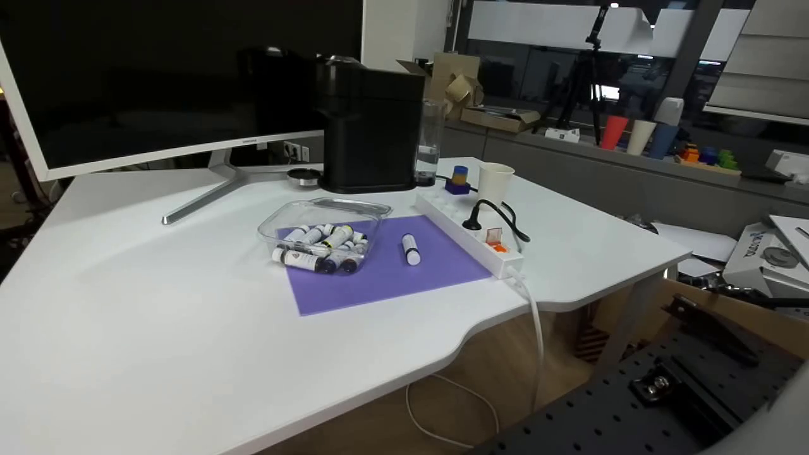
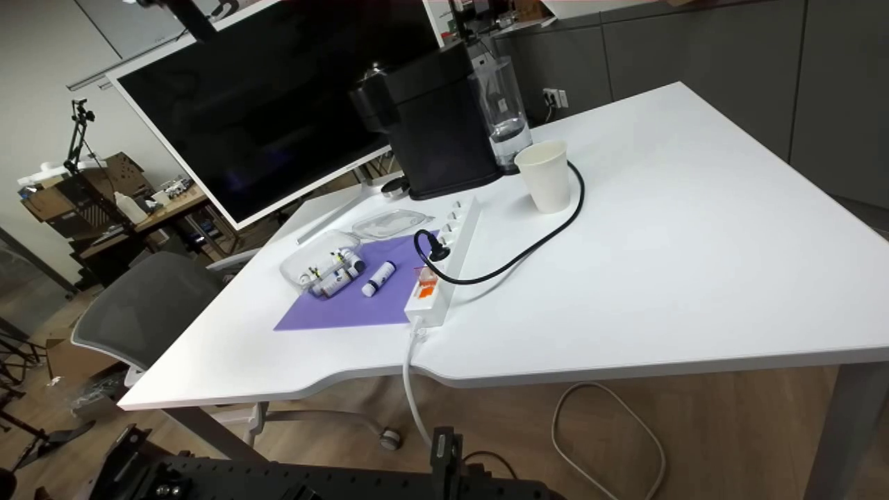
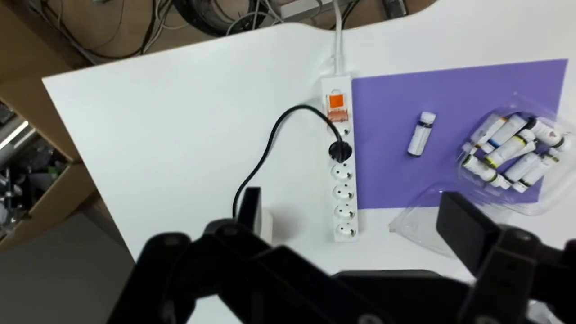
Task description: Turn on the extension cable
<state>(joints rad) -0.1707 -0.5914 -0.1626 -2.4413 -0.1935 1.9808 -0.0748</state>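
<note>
Extension cable [image 3: 343,182] is lying beside the purple sheet [image 3: 382,117] on the bench [image 3: 193,117]; jaws apart, we are presumably facing the approach, needing next to close them and press its orange switch [image 3: 336,101].

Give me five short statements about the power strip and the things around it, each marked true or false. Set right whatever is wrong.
1. The white power strip has an orange switch near the end where the white lead joins. True.
2. Every socket on the strip is free. False: a black plug sits in one, toward the switch end.
3. One vial lies on the purple sheet, outside the clear tub. True.
4. The white cup lies on its side. False: it stands upright.
5. The fingers stand apart with nothing held between them. True.
</note>
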